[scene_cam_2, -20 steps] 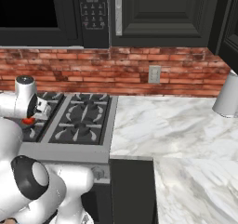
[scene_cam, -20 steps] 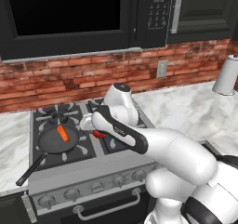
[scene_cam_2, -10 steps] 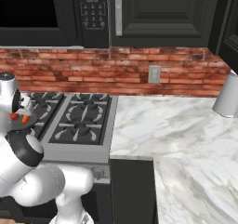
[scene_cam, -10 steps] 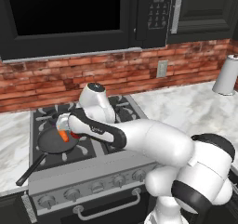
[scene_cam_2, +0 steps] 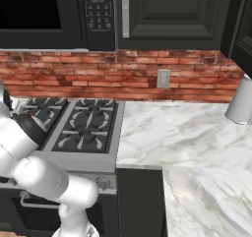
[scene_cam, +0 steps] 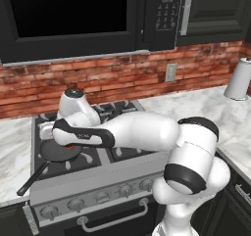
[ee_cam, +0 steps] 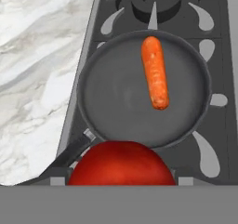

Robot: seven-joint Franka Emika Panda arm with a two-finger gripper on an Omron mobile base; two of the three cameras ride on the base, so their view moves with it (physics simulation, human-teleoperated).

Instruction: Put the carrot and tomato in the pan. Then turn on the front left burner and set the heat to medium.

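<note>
In the hand view the black pan (ee_cam: 116, 107) sits on the stove with the orange carrot (ee_cam: 155, 72) lying inside it, toward one side. The red tomato (ee_cam: 122, 167) fills the near bottom of that view, and my gripper (ee_cam: 122, 181) is shut on it just above the pan's near rim, by the handle (ee_cam: 69, 155). The front left burner is under the pan; its grate prongs (ee_cam: 204, 153) stick out around it. In the left base view my arm reaches across the stove, and the hand covers only the back part of the pan (scene_cam: 56, 153), whose handle (scene_cam: 32, 178) points at the front left.
Marble counter (ee_cam: 42, 65) borders the stove on the pan's side. The control knobs (scene_cam: 49, 211) line the stove front above the oven handle. A white cylinder (scene_cam: 238, 78) stands on the right counter by the brick wall. A microwave hangs above the stove.
My arm has swung left across the stove with the tomato in the gripper and now hangs over the pan. In the left base view the hand now covers the carrot.
</note>
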